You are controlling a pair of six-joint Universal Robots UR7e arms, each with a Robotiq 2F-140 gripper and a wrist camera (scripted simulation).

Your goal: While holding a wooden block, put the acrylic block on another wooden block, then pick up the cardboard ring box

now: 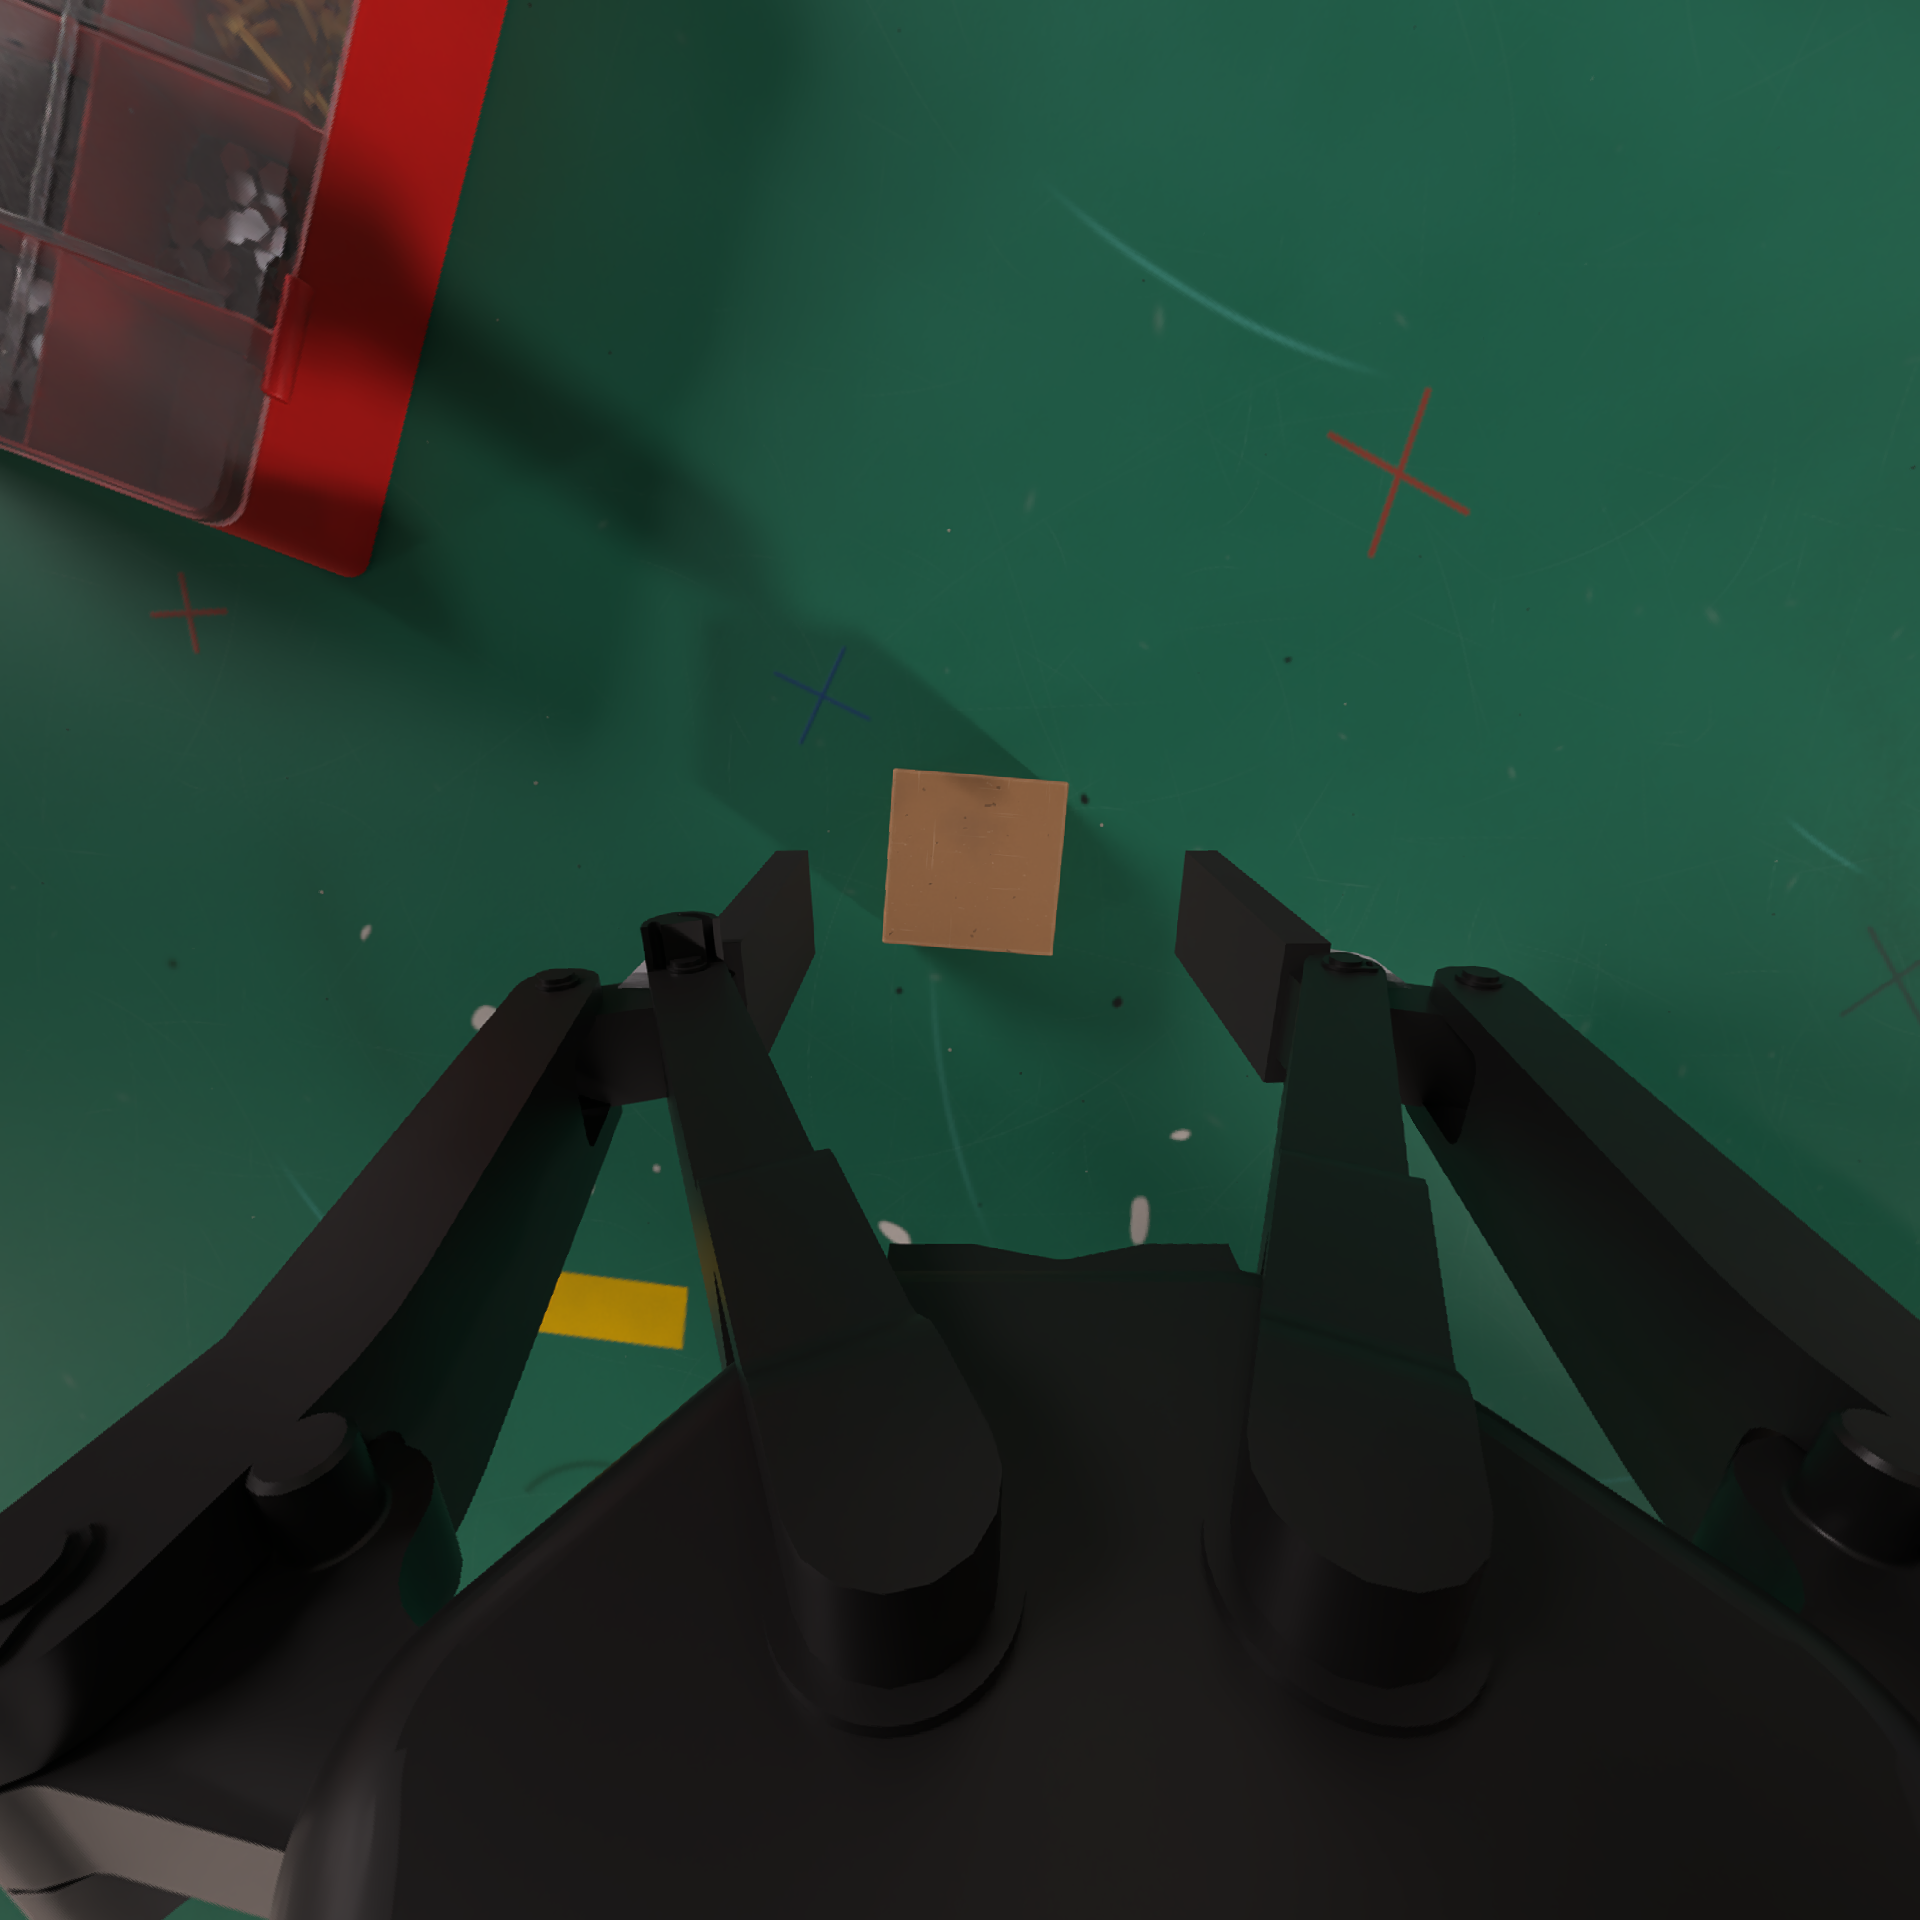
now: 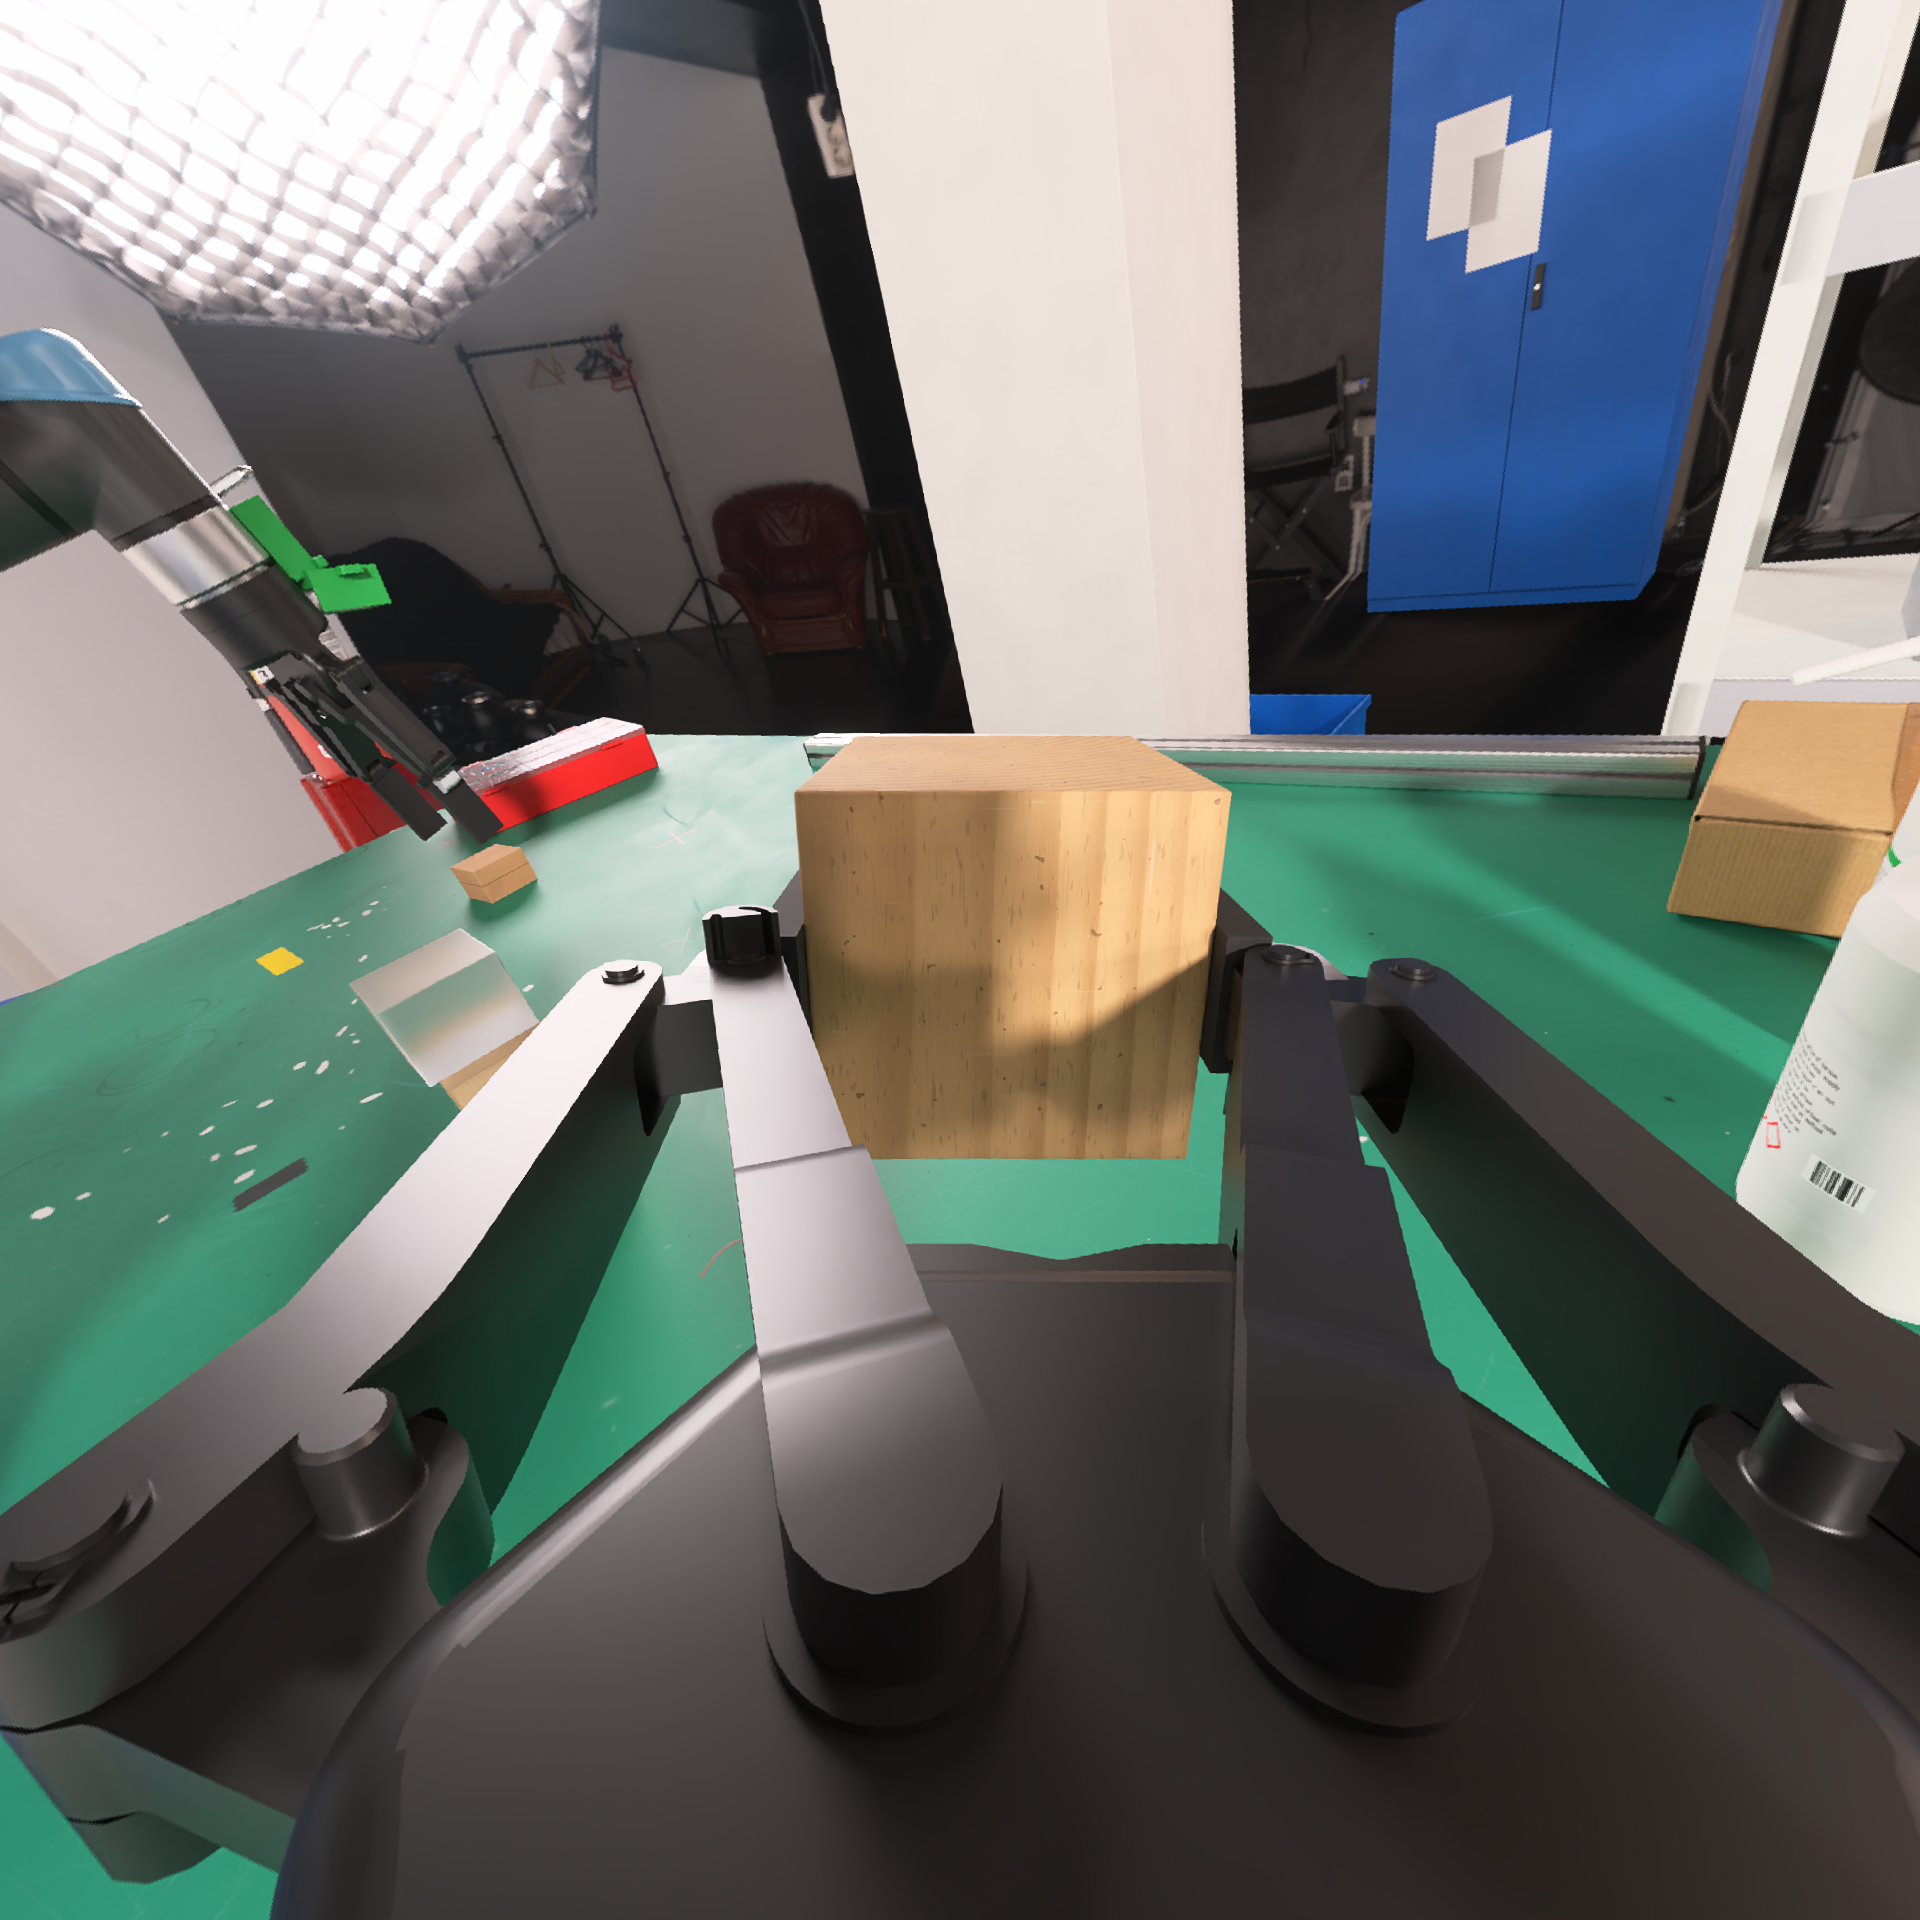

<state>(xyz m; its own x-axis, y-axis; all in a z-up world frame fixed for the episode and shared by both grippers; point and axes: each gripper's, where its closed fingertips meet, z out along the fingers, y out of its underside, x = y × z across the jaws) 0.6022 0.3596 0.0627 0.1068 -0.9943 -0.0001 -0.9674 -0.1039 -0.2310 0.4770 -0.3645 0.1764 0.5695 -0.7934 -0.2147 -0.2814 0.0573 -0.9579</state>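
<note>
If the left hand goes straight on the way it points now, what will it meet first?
Probably the cardboard ring box on the green mat; it lies between the open left hand's fingers, still below them.

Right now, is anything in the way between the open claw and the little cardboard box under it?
Nothing visible is. The left gripper hangs open above the cardboard ring box, which sits alone on the green mat. The red organizer case lies well off to one side, touching neither.
</note>
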